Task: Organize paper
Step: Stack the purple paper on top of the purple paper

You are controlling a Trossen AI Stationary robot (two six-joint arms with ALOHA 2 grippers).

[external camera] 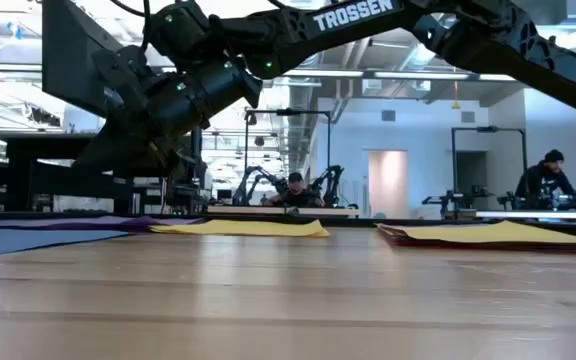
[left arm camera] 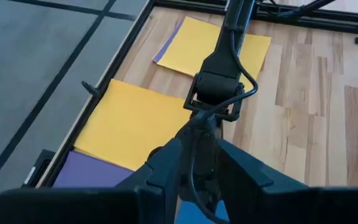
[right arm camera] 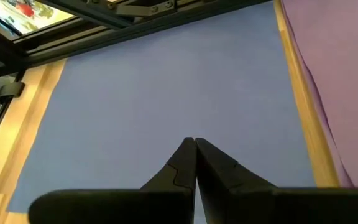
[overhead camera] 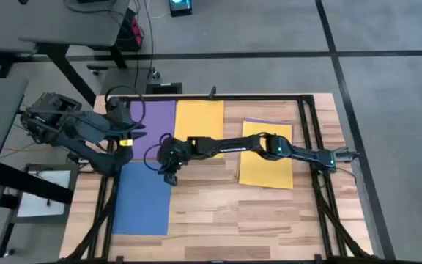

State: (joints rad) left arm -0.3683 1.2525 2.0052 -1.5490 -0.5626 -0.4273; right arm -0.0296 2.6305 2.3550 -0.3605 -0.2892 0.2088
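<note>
Several sheets of paper lie flat on the wooden table. A purple sheet (overhead camera: 152,119) and a yellow sheet (overhead camera: 199,119) lie side by side at the far edge. A blue sheet (overhead camera: 141,199) lies at the near left. At the right is a stack (overhead camera: 267,154) with a yellow sheet on top and purple and red edges showing under it. My right gripper (right arm camera: 194,143) reaches across the table, shut, above the blue sheet (right arm camera: 166,81) near its far right corner. My left gripper (left arm camera: 199,127) is partly open at the table's left edge by the purple sheet (left arm camera: 89,174). My right gripper points its shut fingertips down at the blue sheet near its far right corner (overhead camera: 165,170). I cannot tell whether they touch the paper. The sheet lies flat under them.
A black metal frame (overhead camera: 310,121) runs around the table's edges. Bare wood (overhead camera: 255,220) lies between the blue sheet and the right-hand stack. The right arm (overhead camera: 226,144) spans the table's middle above the yellow sheet's near edge. People (external camera: 546,175) sit in the room beyond.
</note>
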